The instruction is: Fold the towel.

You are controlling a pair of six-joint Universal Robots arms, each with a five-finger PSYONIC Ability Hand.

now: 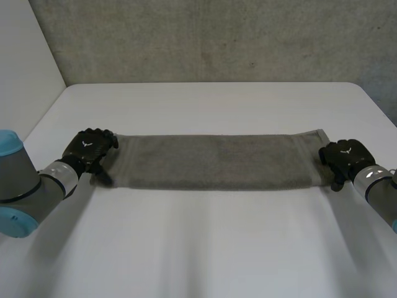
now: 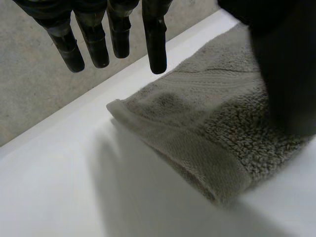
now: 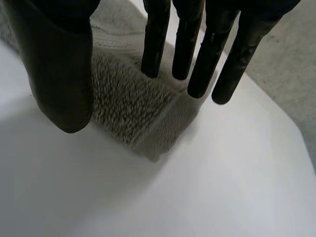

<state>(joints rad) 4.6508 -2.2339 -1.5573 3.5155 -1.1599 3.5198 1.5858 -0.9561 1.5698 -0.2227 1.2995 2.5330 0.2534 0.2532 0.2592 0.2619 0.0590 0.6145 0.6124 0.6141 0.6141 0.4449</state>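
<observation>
Grey towel (image 1: 214, 162): flat strip on the tabletop (image 1: 205, 248), long axis 9-to-3 o'clock. Left hand (image 1: 90, 149) at its 9 o'clock end, right hand (image 1: 345, 159) at 3. I read both hands' fingers (image 2: 155, 47) as straight and apart, gripping nothing.

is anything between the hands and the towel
Nothing visible does. The left hand sits at one short end of the towel, the right hand at the other, each with straight fingers over a corner.

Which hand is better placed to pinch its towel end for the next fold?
Probably right: the right hand holds open fingers over the towel end, thumb alongside; the left hand has fingertips past the corner.
</observation>
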